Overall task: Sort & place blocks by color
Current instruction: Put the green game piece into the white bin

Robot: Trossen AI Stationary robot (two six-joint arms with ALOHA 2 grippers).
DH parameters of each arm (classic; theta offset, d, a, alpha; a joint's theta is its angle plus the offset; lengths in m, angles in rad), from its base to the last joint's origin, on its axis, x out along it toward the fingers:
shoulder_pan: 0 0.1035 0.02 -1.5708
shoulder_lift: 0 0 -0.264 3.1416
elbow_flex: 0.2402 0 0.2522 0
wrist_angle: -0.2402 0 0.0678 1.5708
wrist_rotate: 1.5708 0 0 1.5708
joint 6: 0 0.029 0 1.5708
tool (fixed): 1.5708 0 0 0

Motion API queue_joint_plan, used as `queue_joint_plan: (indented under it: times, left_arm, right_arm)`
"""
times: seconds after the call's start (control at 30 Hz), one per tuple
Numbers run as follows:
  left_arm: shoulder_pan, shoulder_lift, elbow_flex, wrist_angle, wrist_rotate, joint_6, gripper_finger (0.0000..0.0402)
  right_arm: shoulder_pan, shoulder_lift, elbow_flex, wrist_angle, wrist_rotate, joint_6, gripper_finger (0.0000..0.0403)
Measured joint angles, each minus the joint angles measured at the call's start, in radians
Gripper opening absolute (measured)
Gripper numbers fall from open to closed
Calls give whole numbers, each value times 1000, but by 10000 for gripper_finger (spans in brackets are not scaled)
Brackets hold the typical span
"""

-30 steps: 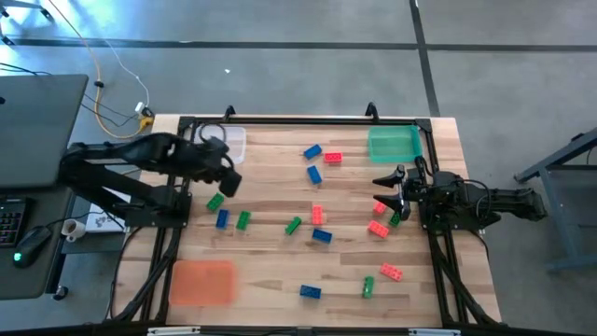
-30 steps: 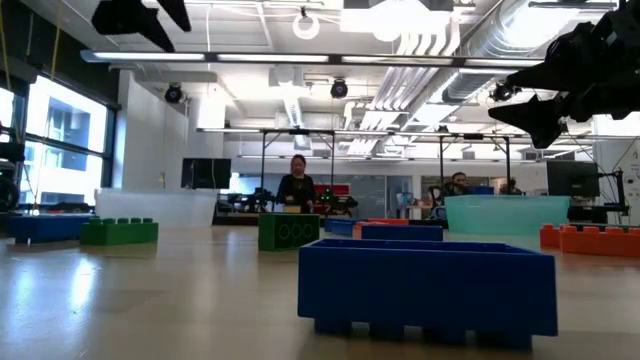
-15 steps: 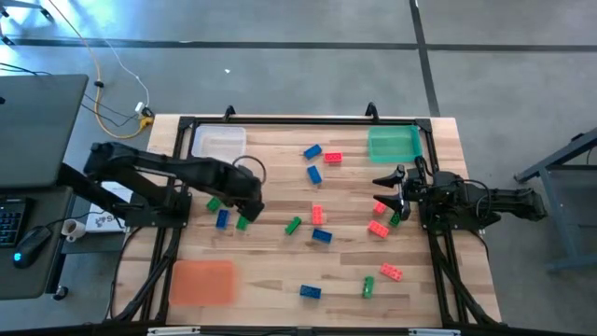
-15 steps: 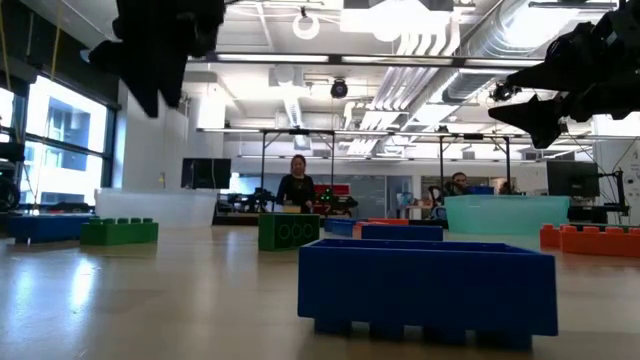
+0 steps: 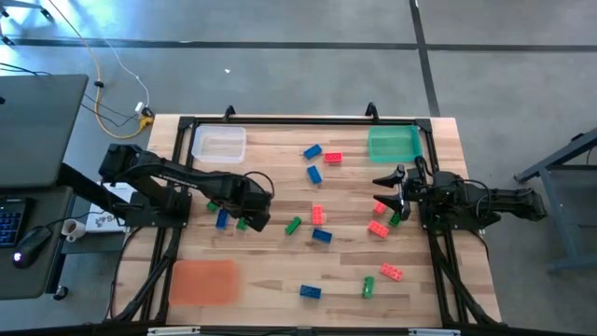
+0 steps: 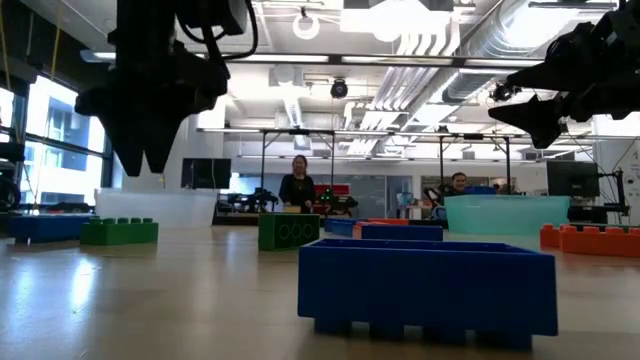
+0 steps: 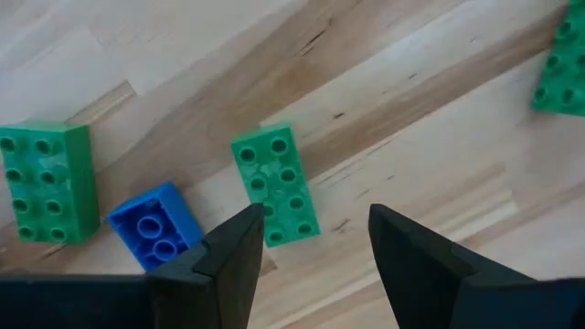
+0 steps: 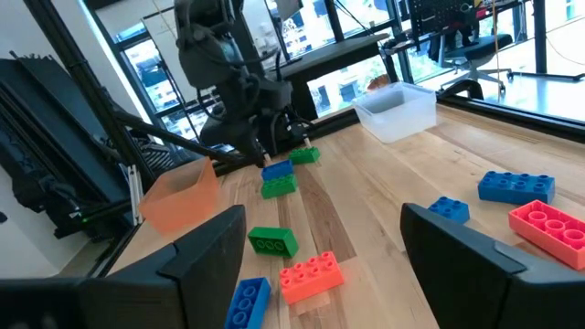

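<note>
- Left hand point(image 5: 254, 217), at the left of the surface point(image 5: 280, 275): fingers spread and empty, poised just above a green brick point(image 7: 275, 184); a blue brick point(image 7: 154, 226) lies just beside that brick, and a second green brick point(image 7: 48, 181) a little farther off.
- Trays on the left: a clear tray point(image 5: 219, 144) at the far corner, an orange tray point(image 5: 202, 281) at the near corner.
- Bricks, centre: red, green and blue pieces lie scattered and unsorted across the middle. Each looks light, rigid and smooth-sided, so a pinch across the two long flat sides, below the studs, should hold best.
- Right hand point(image 5: 385, 192): fingers spread and empty, waiting beside red bricks point(image 5: 378, 228), near the green tray point(image 5: 393, 144).
</note>
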State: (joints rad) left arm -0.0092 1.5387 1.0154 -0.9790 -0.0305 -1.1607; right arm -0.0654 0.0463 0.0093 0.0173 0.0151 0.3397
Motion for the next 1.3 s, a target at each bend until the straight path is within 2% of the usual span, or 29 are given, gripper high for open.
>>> queue_joint_plan:
  times: [0.3, 1.03, 1.13, 1.3]
  left_arm:
    - [0, 49, -54, 14, -7, -68, 186]
    - [1, 231, -51, 61, 5, -82, 184]
    - [0, 233, -51, 66, 5, -62, 165]
    - [-1, 201, -56, 70, -4, -33, 109]
  right_arm:
    - [0, 0, 0, 0, 0, 0, 279]
    - [0, 0, 0, 0, 0, 0, 279]
    - [0, 0, 0, 0, 0, 0, 279]
    - [0, 0, 0, 0, 0, 0, 279]
